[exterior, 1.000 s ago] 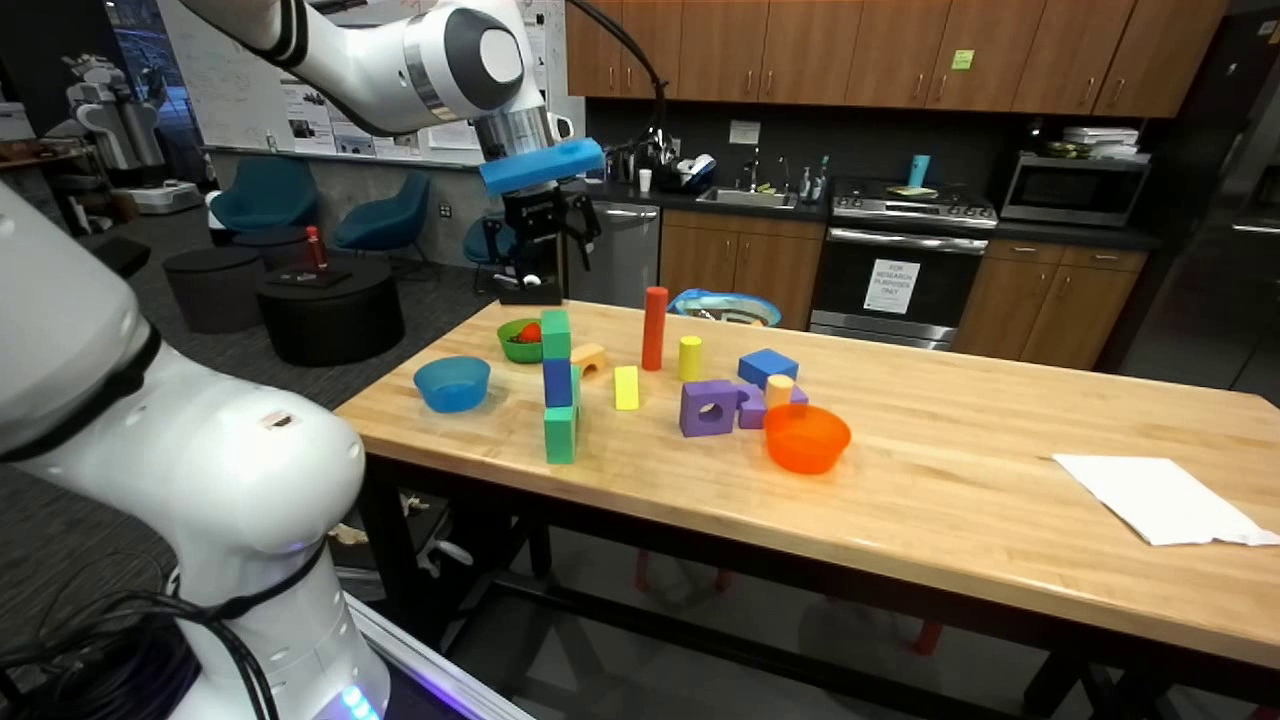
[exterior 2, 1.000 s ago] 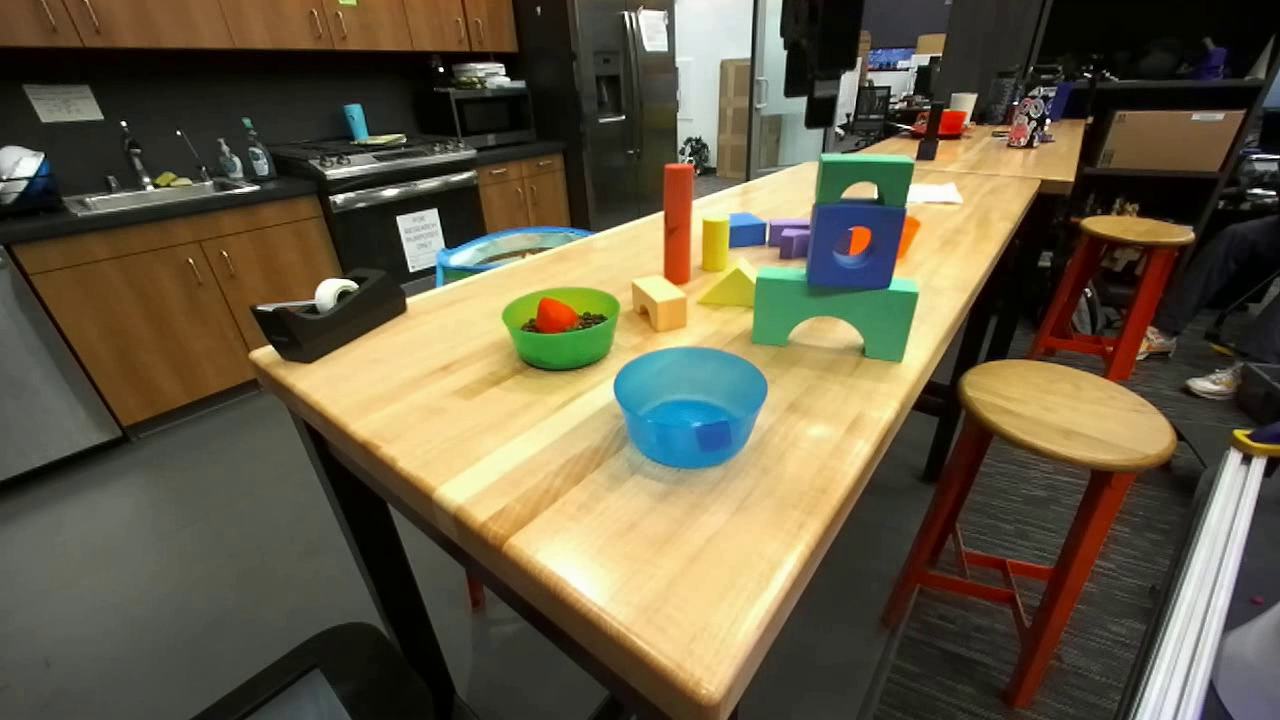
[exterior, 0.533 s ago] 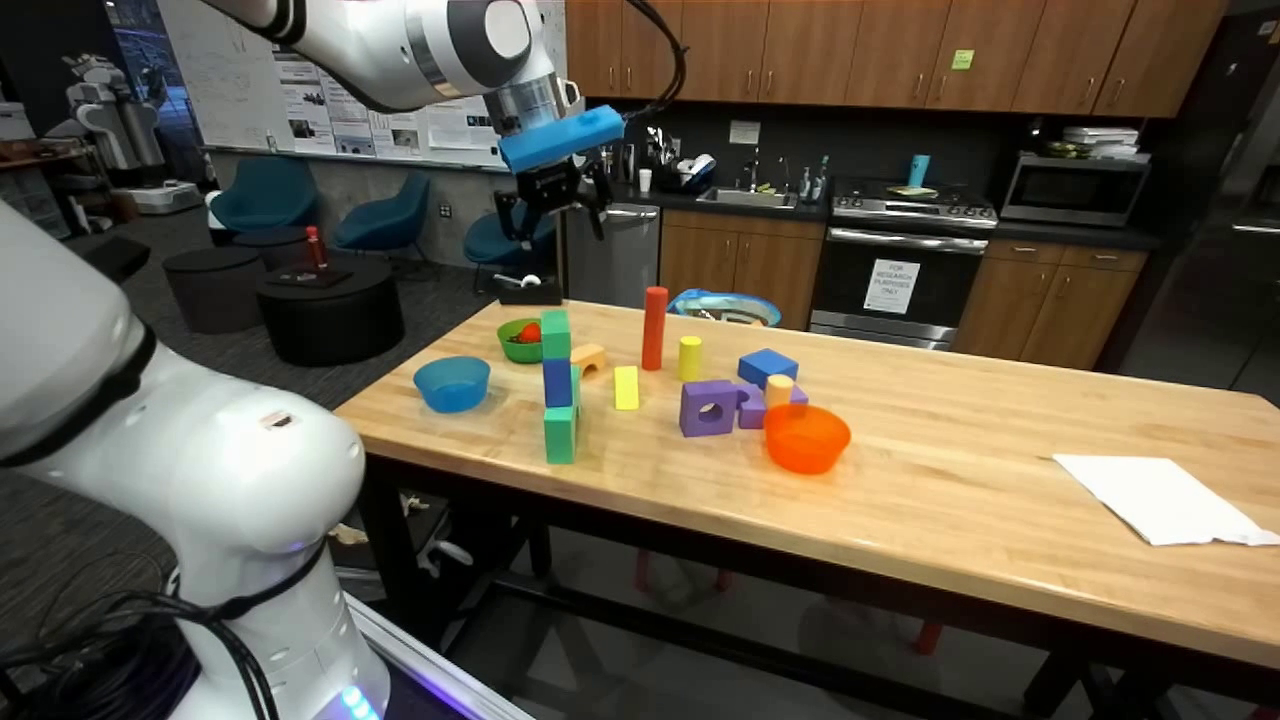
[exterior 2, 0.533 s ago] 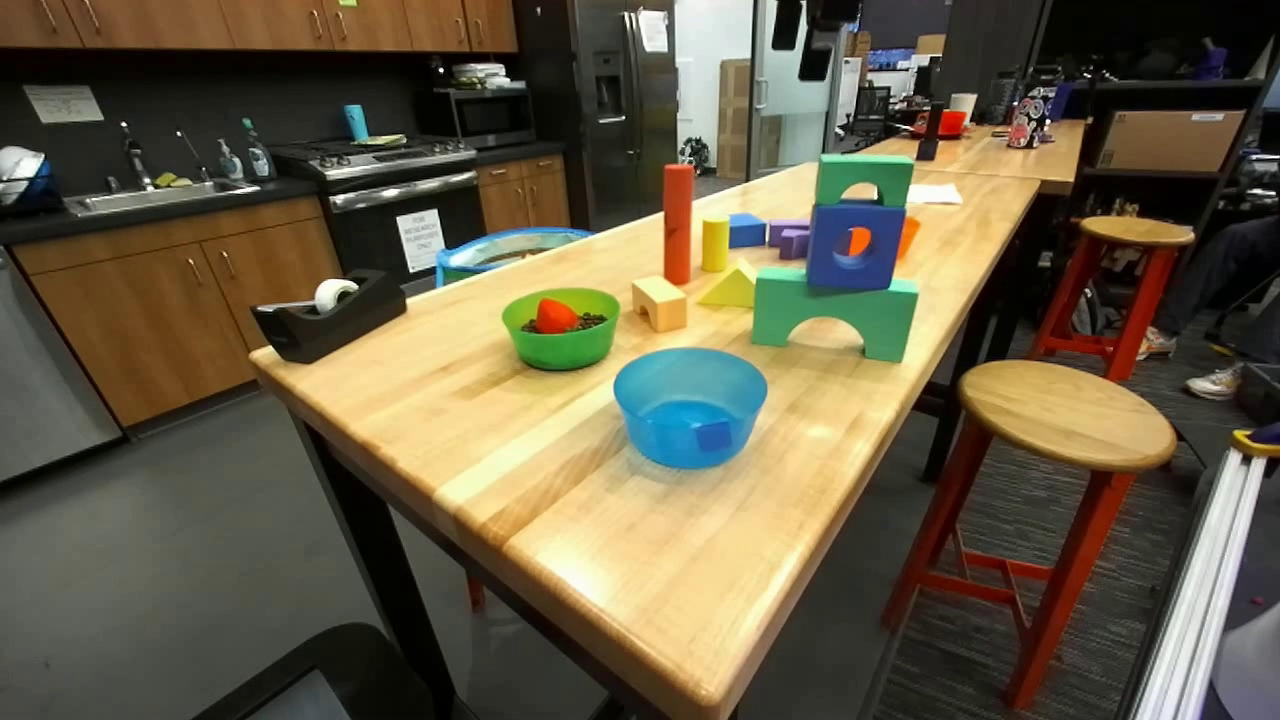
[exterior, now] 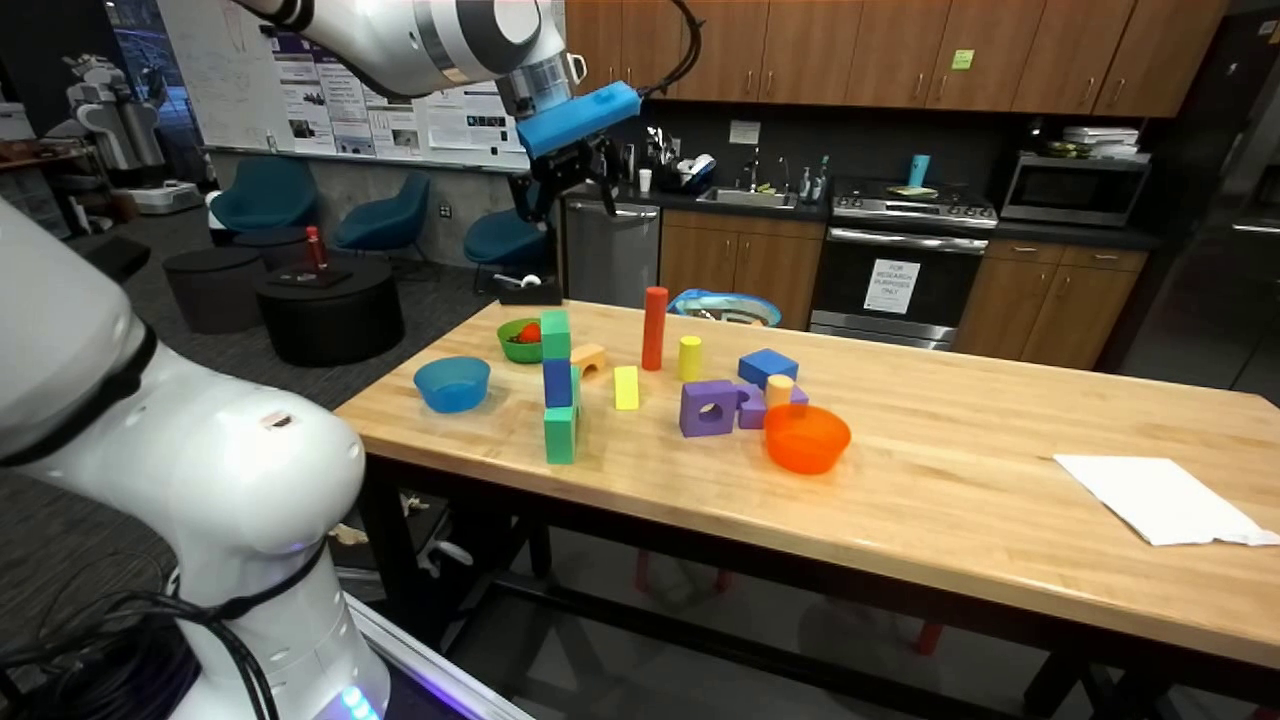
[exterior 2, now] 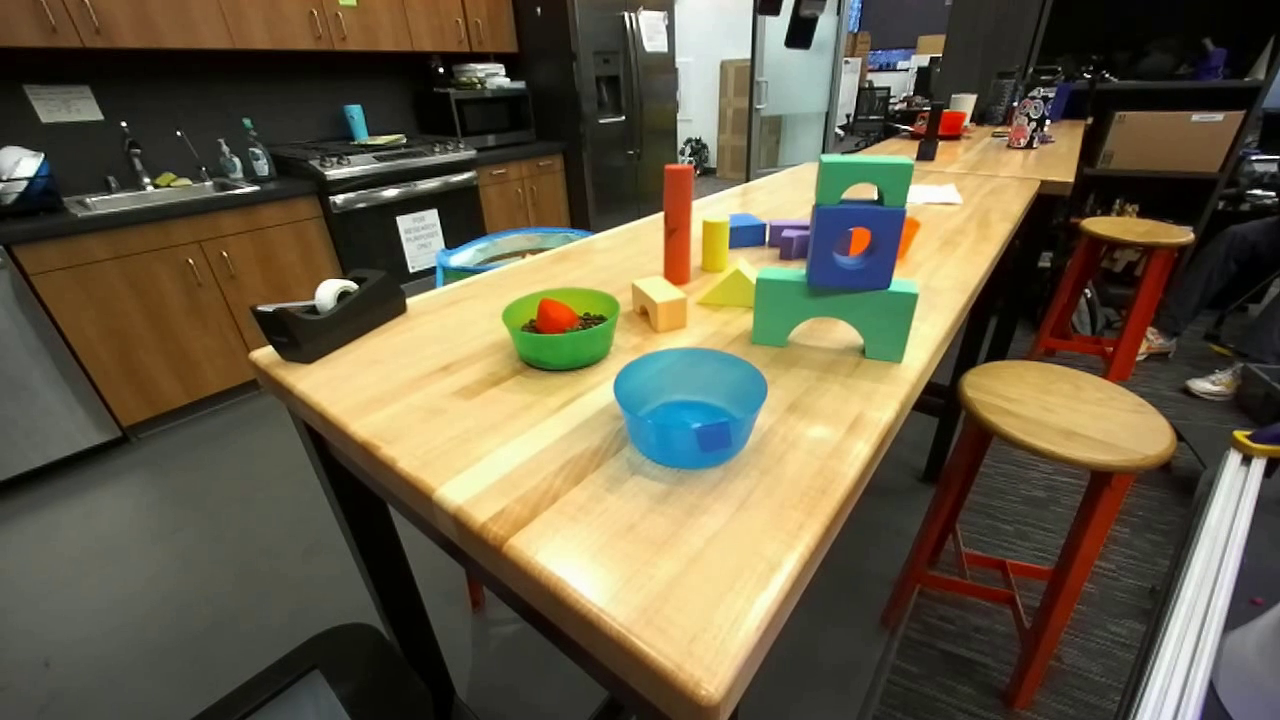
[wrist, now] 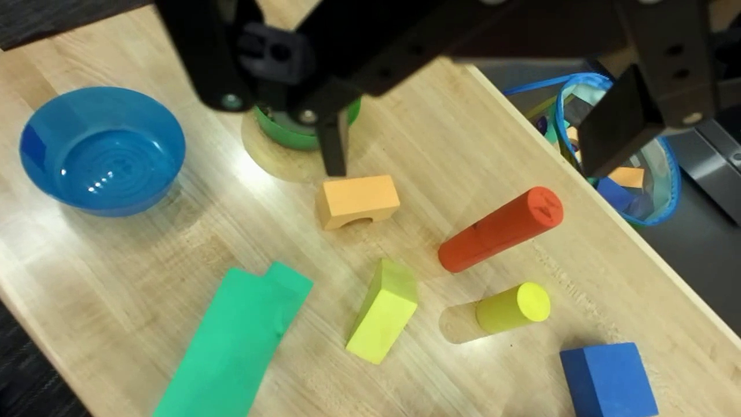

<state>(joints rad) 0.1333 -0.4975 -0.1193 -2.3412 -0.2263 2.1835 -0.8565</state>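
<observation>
My gripper (exterior: pixel 572 205) hangs in the air above the far side of the table, tilted, holding nothing. In the wrist view the gripper (wrist: pixel 468 168) is open, its fingers far apart. Below are an orange arch block (wrist: pixel 360 200), a red cylinder (wrist: pixel 499 230), a yellow cylinder (wrist: pixel 512 308) and a yellow wedge (wrist: pixel 383 313). A finger partly hides the green bowl (wrist: pixel 286 136), which in an exterior view holds a red piece (exterior 2: pixel 556 316) and small dark bits. The blue bowl (wrist: pixel 104 150) looks bare inside. A green arch (exterior 2: pixel 835 305) carries a blue block (exterior 2: pixel 830 225) and a smaller green arch (exterior 2: pixel 865 180).
Purple blocks (exterior: pixel 707 408), a blue block (exterior: pixel 768 366) and an orange bowl (exterior: pixel 806 440) stand farther along the table. White paper (exterior: pixel 1160 495) lies near one end. A black tape dispenser (exterior 2: pixel 330 315) sits at a corner. A blue-rimmed bin (wrist: pixel 666 191) stands beyond the edge.
The gripper has shifted right and a little upward in an exterior view, tilting more. Elsewhere its fingertips have risen almost out of frame. The blocks and bowls stay where they were.
</observation>
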